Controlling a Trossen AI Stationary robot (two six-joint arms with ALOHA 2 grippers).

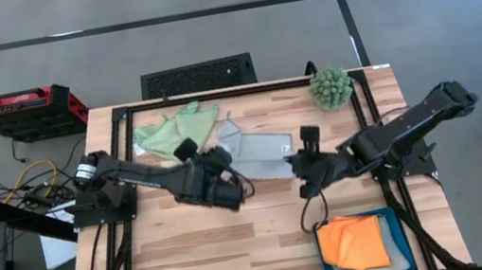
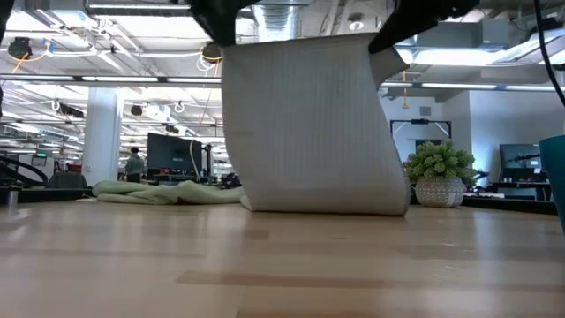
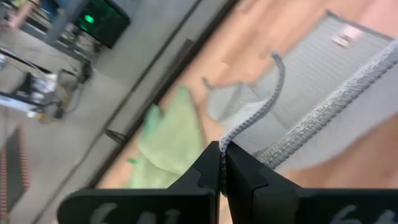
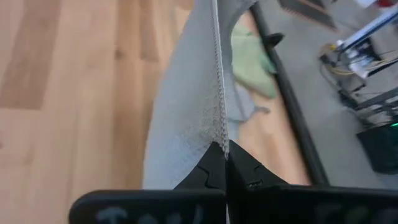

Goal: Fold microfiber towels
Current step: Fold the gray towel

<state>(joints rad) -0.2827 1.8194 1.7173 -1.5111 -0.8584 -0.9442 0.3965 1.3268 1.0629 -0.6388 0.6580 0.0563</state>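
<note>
Plainly, the wooden bench (image 1: 192, 257) carries everything, and near its middle the pale blue-grey towel (image 2: 309, 124) is lifted by one edge so that it hangs like a curtain, its lower hem resting on the boards. The left tool (image 3: 222, 163) is clamped tight on one upper corner, the hem pinched between closed fingers; the right tool (image 4: 225, 160) is clamped likewise on the other corner. Behind lies a light green towel, crumpled near the far rail, and an orange towel (image 1: 358, 242) sits folded in the teal tray (image 1: 403, 259) at the near right corner. A spiky green ball plant (image 1: 331, 87) stands at the far right. The cloth looks light, limp and a little grippy; it will sag wherever unsupported, so corners or stitched hems seem the best holds.
</note>
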